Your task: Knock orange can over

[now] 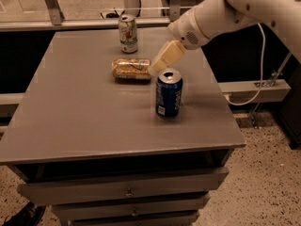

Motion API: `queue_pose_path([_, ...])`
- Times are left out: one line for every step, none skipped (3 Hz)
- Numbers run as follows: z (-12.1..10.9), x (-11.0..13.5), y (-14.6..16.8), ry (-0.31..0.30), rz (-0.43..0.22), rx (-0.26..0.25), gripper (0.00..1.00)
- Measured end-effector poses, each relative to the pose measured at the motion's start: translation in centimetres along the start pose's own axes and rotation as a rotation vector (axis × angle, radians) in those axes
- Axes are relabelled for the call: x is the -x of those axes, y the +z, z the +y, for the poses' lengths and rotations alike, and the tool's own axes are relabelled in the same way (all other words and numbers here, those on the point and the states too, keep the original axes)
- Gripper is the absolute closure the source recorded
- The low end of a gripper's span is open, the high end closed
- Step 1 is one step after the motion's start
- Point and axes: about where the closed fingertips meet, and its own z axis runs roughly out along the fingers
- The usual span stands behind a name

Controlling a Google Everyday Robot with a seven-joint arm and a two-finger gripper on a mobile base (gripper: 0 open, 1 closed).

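The orange can (pixel 130 69) lies on its side on the grey table (pixel 84 121), in the middle of the far half. My gripper (pixel 160 64) reaches in from the upper right and hangs just right of the can's end, above the blue can (pixel 169 92). Its pale fingers point down and to the left, close to the orange can. The blue can stands upright just in front of the gripper. A white-and-green can (pixel 128 33) stands upright at the table's far edge.
My white arm (pixel 235 8) crosses the upper right of the view. The table has drawers (pixel 127 189) below its front edge. A rail (pixel 70 22) runs behind the table. A cable (pixel 256 79) hangs at the right.
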Motion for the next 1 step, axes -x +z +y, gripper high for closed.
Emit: queue_pose_path([-1.85,-0.74,-2.94,0.083,-0.15,-0.118,0.0])
